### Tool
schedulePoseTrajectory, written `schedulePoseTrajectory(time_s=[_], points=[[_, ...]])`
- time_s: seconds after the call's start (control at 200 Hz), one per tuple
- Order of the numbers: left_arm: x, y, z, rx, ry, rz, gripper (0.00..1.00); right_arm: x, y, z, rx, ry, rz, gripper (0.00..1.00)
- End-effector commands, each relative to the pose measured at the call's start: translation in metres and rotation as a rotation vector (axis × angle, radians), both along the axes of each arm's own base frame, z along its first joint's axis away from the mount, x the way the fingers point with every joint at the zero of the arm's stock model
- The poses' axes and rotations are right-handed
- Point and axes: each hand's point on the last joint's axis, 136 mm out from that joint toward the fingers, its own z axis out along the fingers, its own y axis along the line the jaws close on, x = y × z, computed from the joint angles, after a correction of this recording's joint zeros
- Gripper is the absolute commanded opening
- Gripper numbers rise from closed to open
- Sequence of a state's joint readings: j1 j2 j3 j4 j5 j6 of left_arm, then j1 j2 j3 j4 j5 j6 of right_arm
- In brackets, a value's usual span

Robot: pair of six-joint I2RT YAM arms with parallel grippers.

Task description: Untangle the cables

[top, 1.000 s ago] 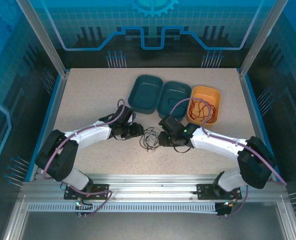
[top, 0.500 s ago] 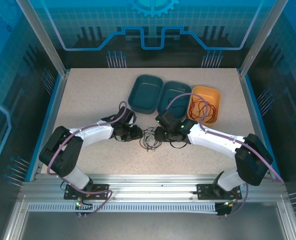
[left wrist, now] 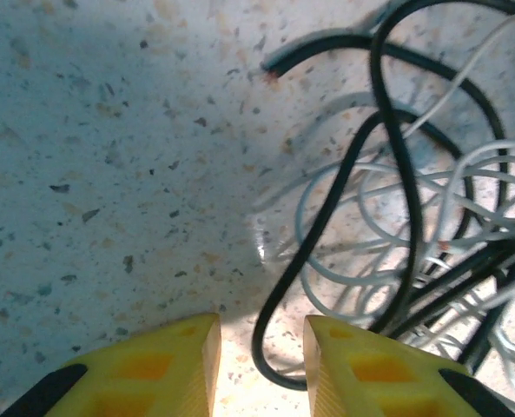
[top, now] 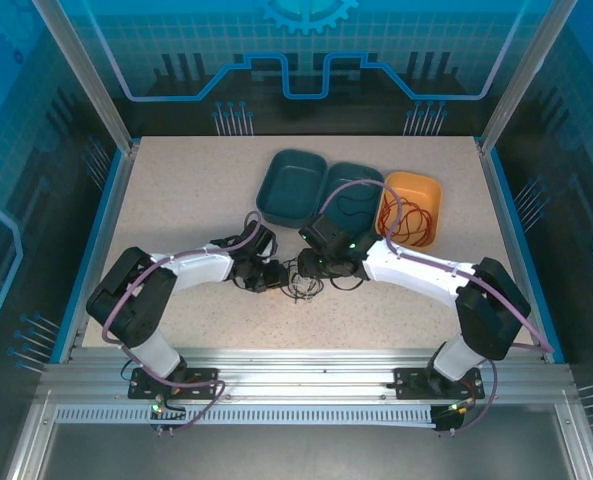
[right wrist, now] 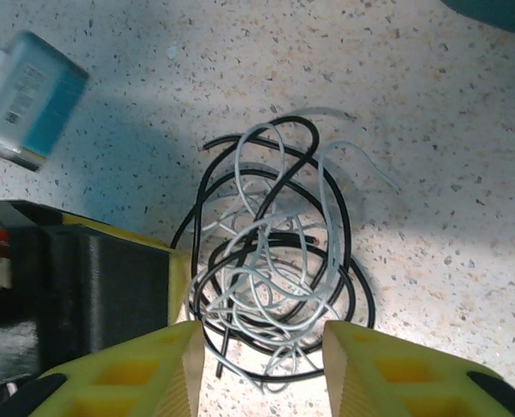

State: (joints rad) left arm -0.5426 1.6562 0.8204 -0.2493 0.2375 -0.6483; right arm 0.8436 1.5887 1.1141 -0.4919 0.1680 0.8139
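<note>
So, red cable in the orange tray, you're separating the remaining two. Left of that tray, your left gripper and right gripper flank the black-and-white tangle, both part-open, gripping nothing. Next, I'd pinch the black cable looping between the left jaws and draw it gently away.

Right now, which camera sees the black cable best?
Right wrist: the whole black cable shows, looped through the white cable. Left wrist shows part of it, very close. From the top it is a tiny dark tangle.

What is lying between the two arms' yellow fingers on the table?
A tangle of black and white cables on the speckled table, seen in the right wrist view between the left fingers and right fingers.
</note>
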Motion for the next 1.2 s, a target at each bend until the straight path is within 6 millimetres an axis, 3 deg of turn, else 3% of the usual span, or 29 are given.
schedulePoseTrajectory(time_s=[0.0, 0.445, 0.585, 0.655, 0.796, 0.981, 1.196], points=[[-0.004, -0.003, -0.007, 0.001, 0.025, -0.023, 0.30, 0.000, 0.006, -0.001, -0.043, 0.002, 0.024, 0.44], [0.002, 0.000, -0.004, 0.009, -0.014, 0.009, 0.00, 0.012, 0.014, -0.033, -0.176, 0.056, 0.052, 0.51], [0.004, 0.008, 0.002, 0.040, -0.042, 0.026, 0.00, 0.003, 0.009, -0.050, -0.191, 0.097, 0.051, 0.46], [0.006, 0.014, 0.008, 0.067, -0.067, 0.037, 0.00, -0.001, 0.005, -0.056, -0.193, 0.114, 0.044, 0.38], [0.010, 0.029, 0.021, 0.139, -0.124, 0.050, 0.00, -0.008, -0.011, -0.058, -0.197, 0.120, 0.014, 0.30], [0.018, 0.046, 0.048, 0.211, -0.219, 0.063, 0.00, -0.017, -0.034, -0.062, -0.192, 0.131, -0.028, 0.19], [0.027, 0.065, 0.087, 0.253, -0.344, 0.101, 0.00, -0.025, -0.048, -0.056, -0.191, 0.130, -0.049, 0.19]])
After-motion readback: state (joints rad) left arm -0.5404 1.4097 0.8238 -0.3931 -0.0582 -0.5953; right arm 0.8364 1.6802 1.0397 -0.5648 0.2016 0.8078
